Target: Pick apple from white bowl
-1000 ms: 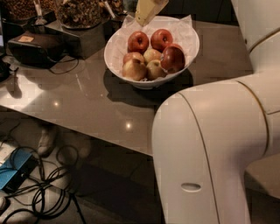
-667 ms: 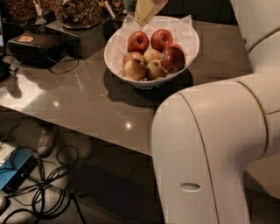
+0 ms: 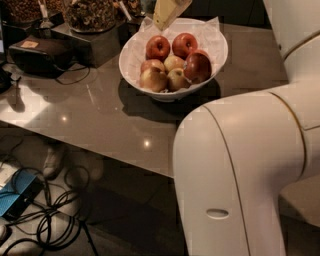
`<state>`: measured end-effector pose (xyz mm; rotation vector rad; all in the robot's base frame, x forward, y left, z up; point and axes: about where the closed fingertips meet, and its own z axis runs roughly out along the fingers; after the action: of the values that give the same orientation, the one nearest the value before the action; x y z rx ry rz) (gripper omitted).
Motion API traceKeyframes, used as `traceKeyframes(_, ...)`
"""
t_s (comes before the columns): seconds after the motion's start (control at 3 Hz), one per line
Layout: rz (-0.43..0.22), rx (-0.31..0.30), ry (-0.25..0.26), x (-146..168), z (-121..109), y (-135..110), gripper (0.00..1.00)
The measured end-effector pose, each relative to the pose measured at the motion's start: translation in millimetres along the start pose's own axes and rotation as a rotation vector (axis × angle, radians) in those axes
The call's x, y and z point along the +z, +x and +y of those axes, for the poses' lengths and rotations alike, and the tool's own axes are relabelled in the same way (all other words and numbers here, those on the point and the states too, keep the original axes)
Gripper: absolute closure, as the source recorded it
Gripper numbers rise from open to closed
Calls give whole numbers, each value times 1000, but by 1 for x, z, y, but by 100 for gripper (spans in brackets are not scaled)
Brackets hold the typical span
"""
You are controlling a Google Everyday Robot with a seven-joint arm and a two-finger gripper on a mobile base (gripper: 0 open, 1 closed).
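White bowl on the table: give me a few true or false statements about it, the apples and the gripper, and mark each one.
1. The white bowl stands on the grey table. True.
2. The bowl holds only red apples. False: pale yellow-green apples lie among the red ones.
3. The gripper hangs over the far side of the bowl. True.
4. The big red apple lies on the table beside the bowl. False: it is inside the bowl, on its right side.
5. White paper lines the bowl. True.
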<state>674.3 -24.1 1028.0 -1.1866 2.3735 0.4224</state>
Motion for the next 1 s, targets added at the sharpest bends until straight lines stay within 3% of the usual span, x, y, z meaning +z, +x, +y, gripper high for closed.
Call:
traceKeyframes(0.33,0,0,0,0,0,0,12)
traceKeyframes(0.67,0,0,0,0,0,0,0)
traceKeyframes(1.0,-19,5,5,3,-5,-3,0)
